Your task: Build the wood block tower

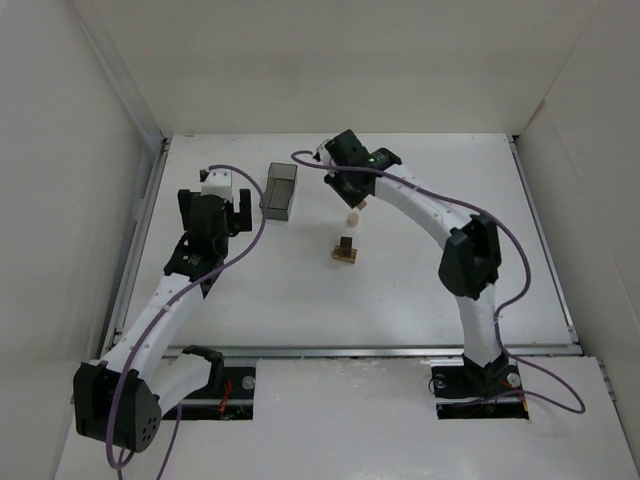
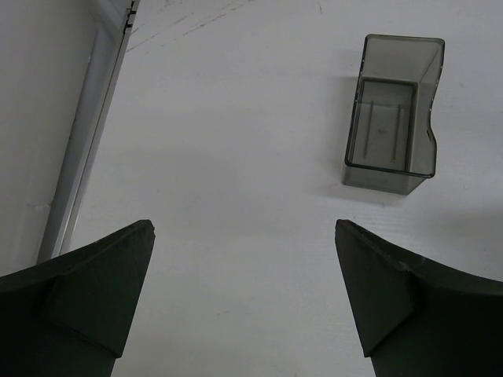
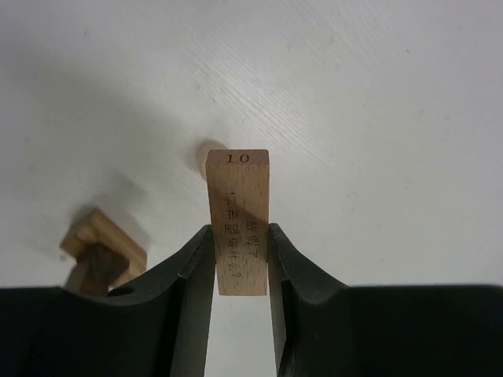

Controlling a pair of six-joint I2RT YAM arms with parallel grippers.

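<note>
The wood block tower (image 1: pixel 346 250) is a short crosswise stack of dark brown and light-tan blocks near the middle of the table; it shows in the right wrist view (image 3: pixel 102 251) at lower left. My right gripper (image 1: pixel 354 207) is shut on a wood block (image 3: pixel 238 220) marked "10" and holds it in the air, behind and a little above the tower; the block (image 1: pixel 353 215) hangs below the fingers. My left gripper (image 2: pixel 244 298) is open and empty, over bare table to the left of the grey bin.
A dark translucent grey bin (image 1: pixel 279 190) stands behind and left of the tower; it looks empty in the left wrist view (image 2: pixel 393 118). White walls enclose the table on the left, back and right. A metal rail (image 1: pixel 350 350) runs along the table's near edge.
</note>
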